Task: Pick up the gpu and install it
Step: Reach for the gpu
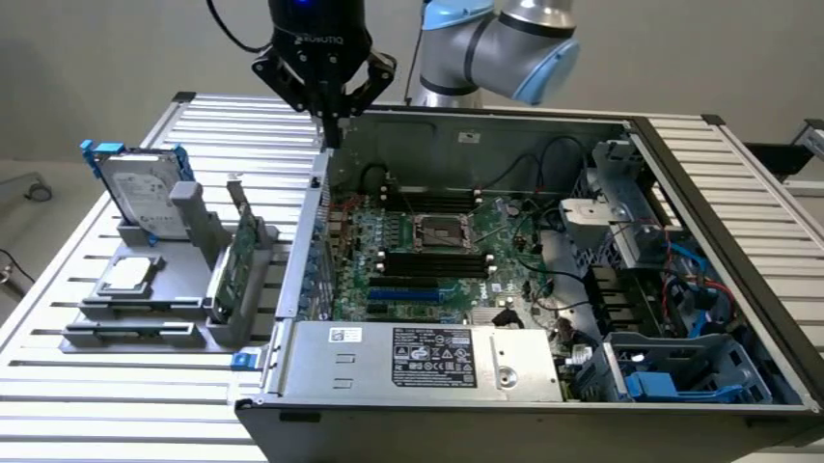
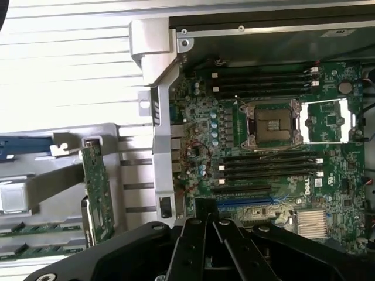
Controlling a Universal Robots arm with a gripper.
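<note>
Closed, empty end effector (image 1: 332, 133) hangs over the computer case (image 1: 515, 118); beside the case, the gpu (image 1: 235, 265) stands upright in a holder (image 1: 247, 323), presumably for gripping.

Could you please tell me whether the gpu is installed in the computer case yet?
Not installed: the gpu stands on edge in the grey rack outside the case.

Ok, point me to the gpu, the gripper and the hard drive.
gpu (image 1: 232, 262): exterior view, green board's middle.
gripper (image 1: 332, 133): exterior view, between the shut fingertips.
hard drive (image 1: 135, 185): exterior view, silver face.
</note>
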